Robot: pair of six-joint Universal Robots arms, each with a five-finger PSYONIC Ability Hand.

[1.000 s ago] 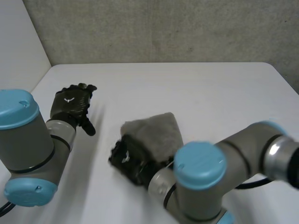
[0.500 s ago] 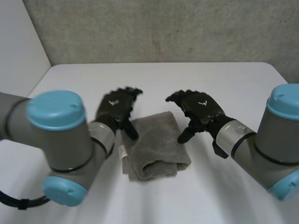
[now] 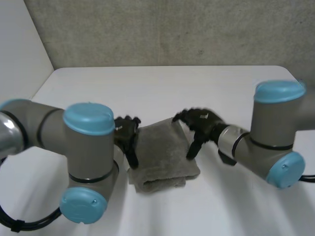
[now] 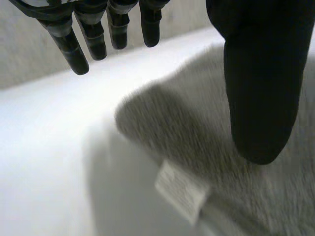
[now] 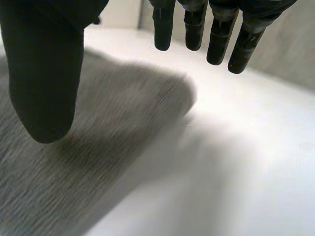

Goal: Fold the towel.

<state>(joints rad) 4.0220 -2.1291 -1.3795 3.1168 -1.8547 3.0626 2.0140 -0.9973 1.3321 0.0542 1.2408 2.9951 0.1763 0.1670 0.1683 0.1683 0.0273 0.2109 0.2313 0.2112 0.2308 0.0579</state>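
no text, number or brand can be read. a small white label [image 4: 180,191] is seen at the edge of the towel [image 4: 187,128], but nothing legible is shown on it.

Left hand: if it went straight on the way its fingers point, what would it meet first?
Most likely the bare table just beyond the corner of the towel: the fingers of the left hand aim there. Its thumb hangs over the towel and may touch that first; depth is unclear.
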